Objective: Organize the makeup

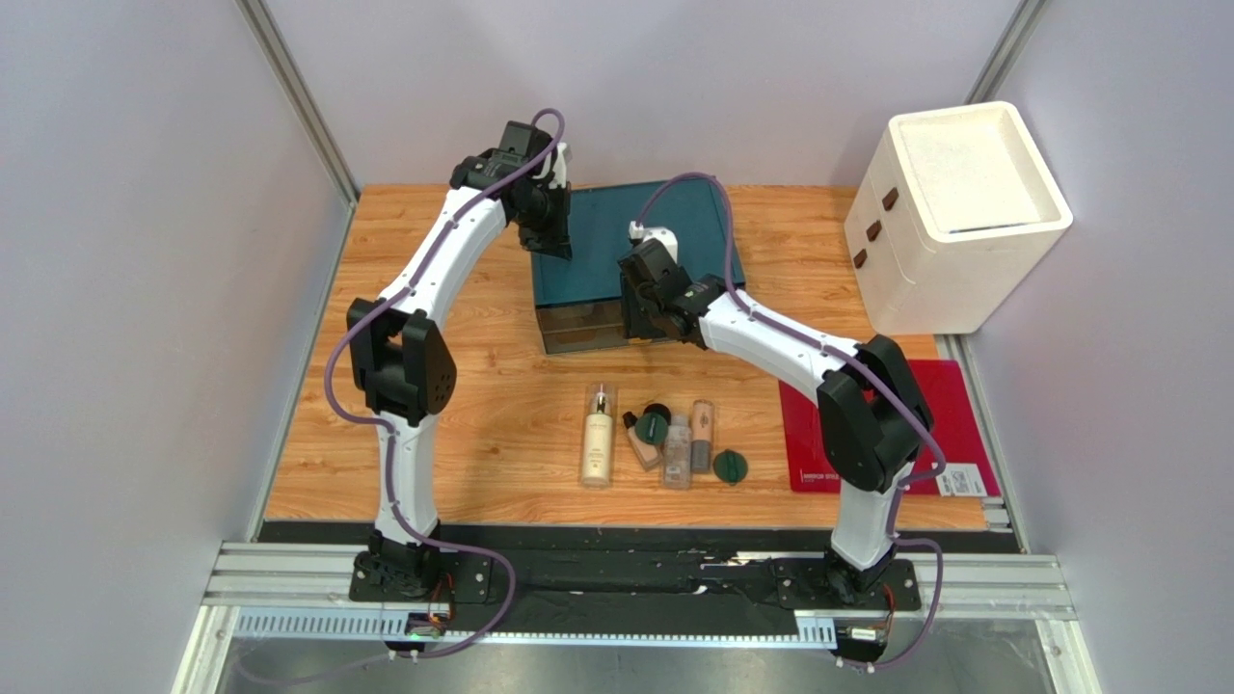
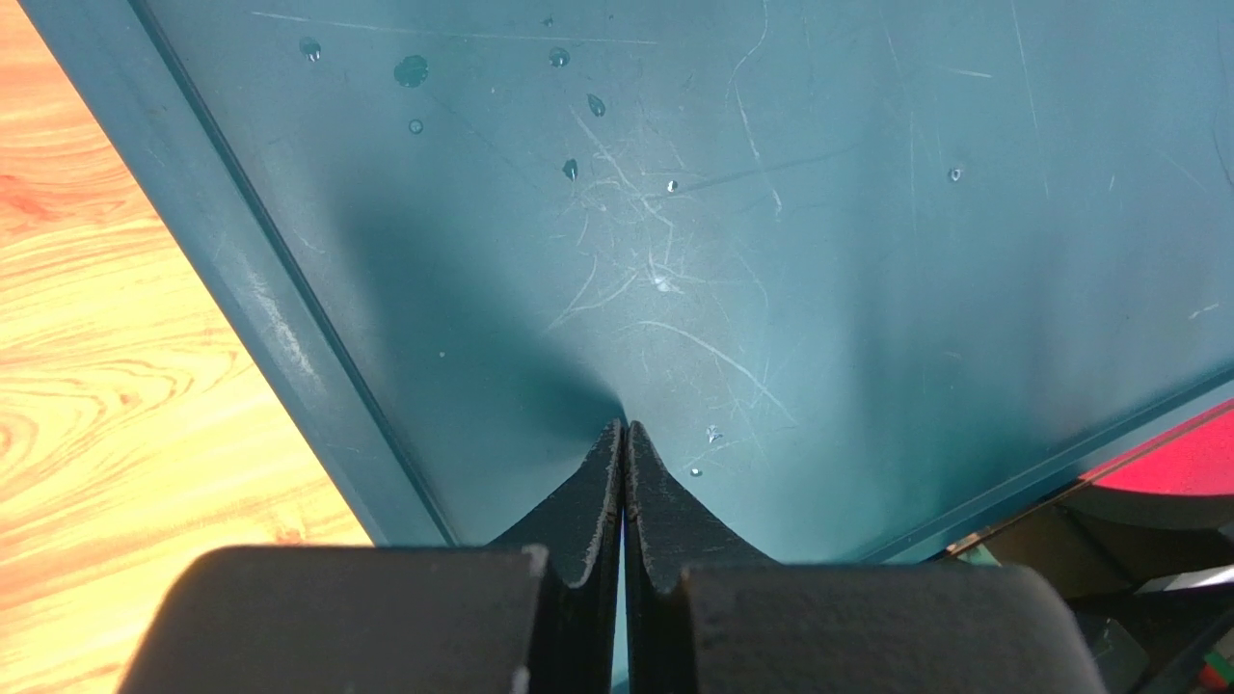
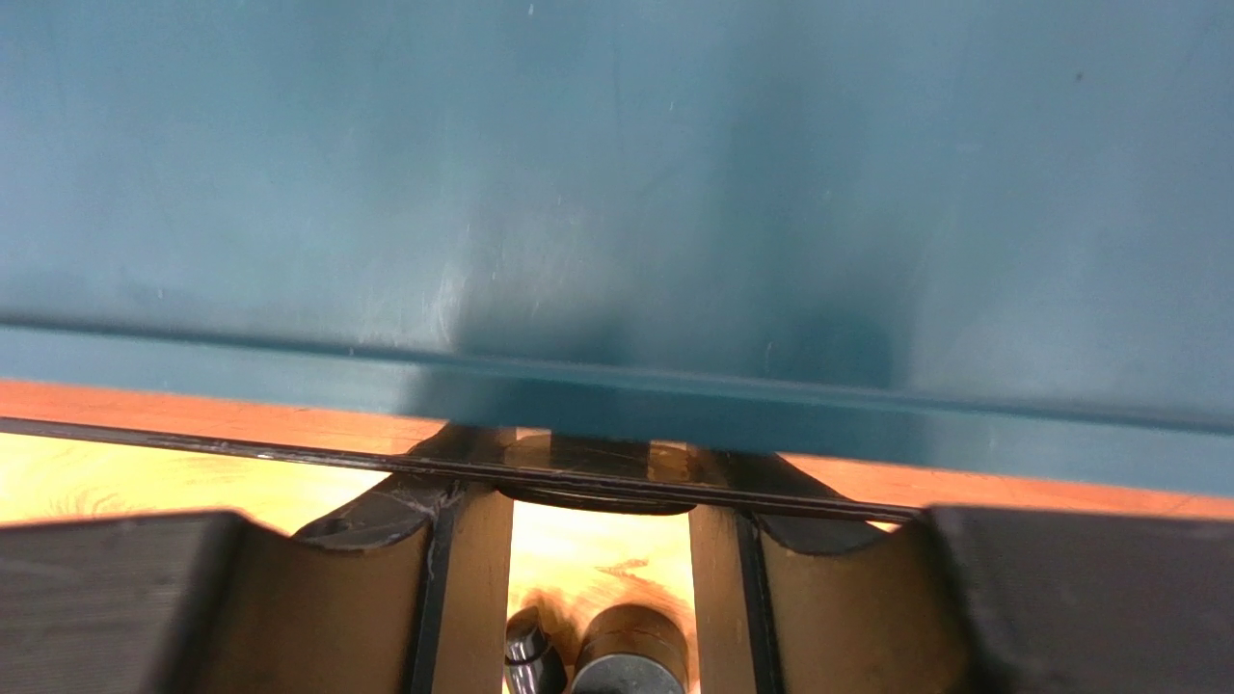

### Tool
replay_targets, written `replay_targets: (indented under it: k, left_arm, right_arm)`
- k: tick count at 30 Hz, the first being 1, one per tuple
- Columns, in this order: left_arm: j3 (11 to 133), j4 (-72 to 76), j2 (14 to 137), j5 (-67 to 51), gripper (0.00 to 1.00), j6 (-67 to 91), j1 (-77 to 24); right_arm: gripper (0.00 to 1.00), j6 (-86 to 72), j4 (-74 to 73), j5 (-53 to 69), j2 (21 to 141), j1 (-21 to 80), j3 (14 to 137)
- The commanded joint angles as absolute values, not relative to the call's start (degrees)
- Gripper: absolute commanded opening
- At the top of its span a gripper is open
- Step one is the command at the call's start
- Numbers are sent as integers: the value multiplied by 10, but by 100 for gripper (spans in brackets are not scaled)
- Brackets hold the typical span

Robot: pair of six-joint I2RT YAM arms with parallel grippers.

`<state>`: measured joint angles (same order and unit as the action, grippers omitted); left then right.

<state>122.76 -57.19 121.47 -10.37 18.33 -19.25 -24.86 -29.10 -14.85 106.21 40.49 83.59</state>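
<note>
The makeup lies in a row on the wood table in front of the teal box (image 1: pixel 630 253): a cream bottle with a gold cap (image 1: pixel 597 435), slim tubes (image 1: pixel 677 451) (image 1: pixel 703 434), a brown tube (image 1: pixel 642 451) and two dark green discs (image 1: pixel 655 425) (image 1: pixel 730 466). My left gripper (image 1: pixel 555 232) is shut and empty, its tips (image 2: pixel 624 427) down on the box's teal top (image 2: pixel 753 217). My right gripper (image 1: pixel 638 311) is at the box's front with its fingers apart (image 3: pixel 601 485), straddling the clear drawer's curved lip (image 3: pixel 601 502). Two tube ends (image 3: pixel 630 651) show below.
A white drawer cabinet (image 1: pixel 963 203) stands at the back right. A red flat mat (image 1: pixel 884 434) lies at the right under the right arm. Grey walls close in the table on the left, back and right.
</note>
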Motion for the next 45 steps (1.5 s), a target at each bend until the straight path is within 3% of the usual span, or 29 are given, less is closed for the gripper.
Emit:
replay_targets:
  k: [1, 30, 31, 32, 34, 36, 40, 45]
  left_arm:
    - [1209, -640, 1266, -62, 0, 171, -193]
    - [1200, -640, 1281, -82, 0, 181, -193]
    - [1199, -640, 1281, -82, 0, 181, -193]
    - [1200, -640, 1281, -84, 0, 181, -193]
    - [1197, -641, 1279, -85, 0, 181, -193]
    - [1198, -642, 1279, -89, 0, 181, -192]
    - [1201, -650, 1277, -84, 0, 177, -193]
    - [1199, -657, 1271, -80, 0, 166, -193]
  right_arm:
    - [0, -218, -330, -162, 1030, 408, 817]
    - [1, -236, -369, -165, 933, 544, 674]
    - [3, -233, -374, -170, 938, 543, 682]
    - [24, -229, -379, -176, 941, 542, 696]
    - [55, -229, -381, -178, 938, 544, 703]
    - [73, -229, -365, -176, 926, 543, 699]
    - [84, -209, -354, -154, 889, 544, 687]
    - [89, -198, -362, -145, 840, 548, 650]
